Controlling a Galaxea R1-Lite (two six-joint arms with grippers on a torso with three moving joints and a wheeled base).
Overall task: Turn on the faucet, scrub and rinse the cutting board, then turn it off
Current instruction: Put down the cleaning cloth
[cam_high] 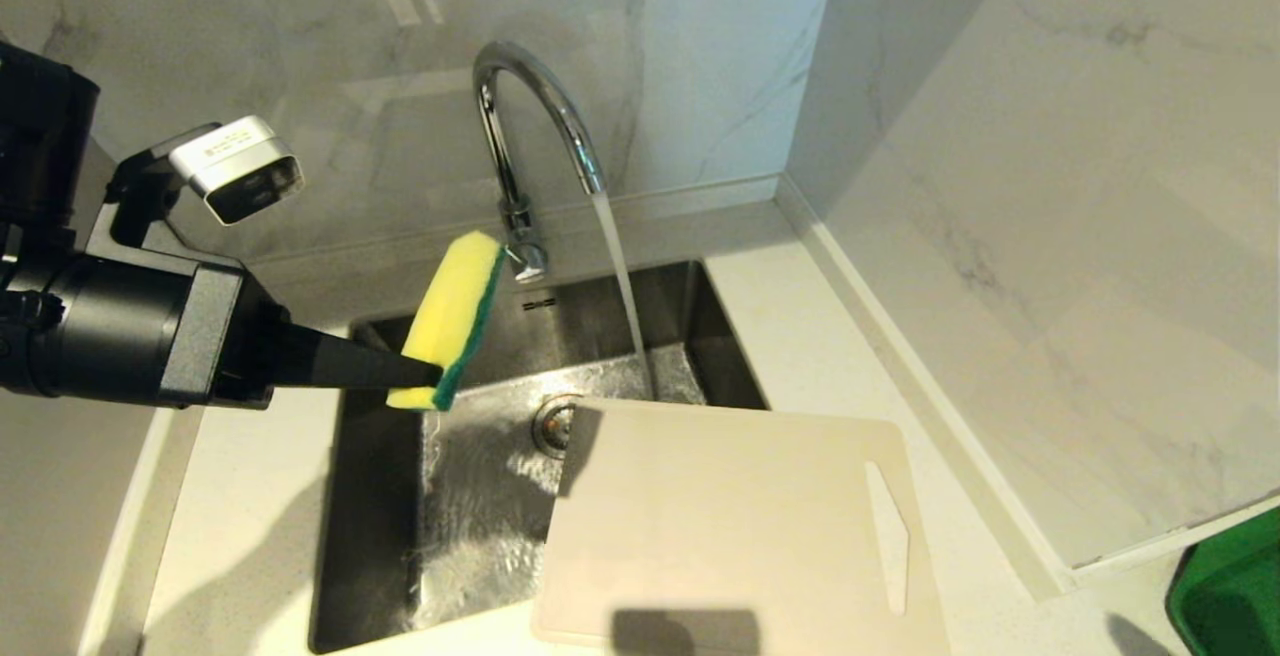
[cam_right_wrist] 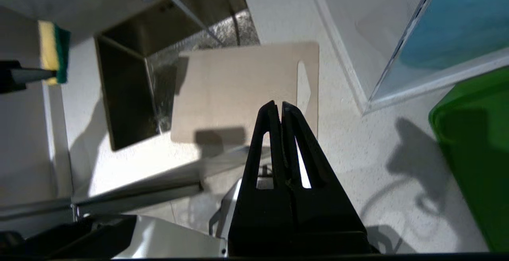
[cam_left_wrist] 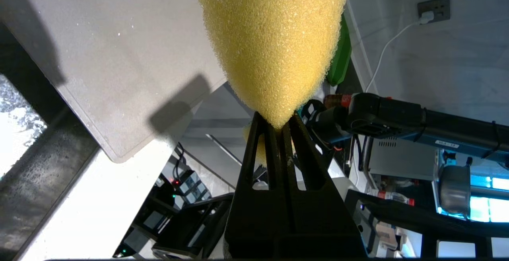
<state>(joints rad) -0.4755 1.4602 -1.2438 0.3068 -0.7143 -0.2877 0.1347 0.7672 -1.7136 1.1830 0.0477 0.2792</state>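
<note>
Marble-look walls enclose a pale speckled tabletop [cam_high: 830, 356] with an inset steel sink [cam_high: 380, 496]. We list: faucet [cam_high: 530, 126], chrome gooseneck, running, its stream falling into the basin just behind the cutting board [cam_high: 720, 526]. The board lies flat, its far-left corner overhanging the sink, slot handle toward the right, the rest on the tabletop. Our left claw [cam_high: 425, 373] is pinching a yellow-and-green sponge [cam_high: 455, 316], held upright above the sink's left side, apart from the board. Our right claw [cam_right_wrist: 278, 108] is pressed together and empty, hovering above the board's near edge. Green bin [cam_high: 1235, 596] at far right. Risks, as we judge them: the board is not under the stream, so scrubbing may go dry; pushing on the overhanging corner could tip it into the basin; a wet sponge gripped by one edge might slip.
</note>
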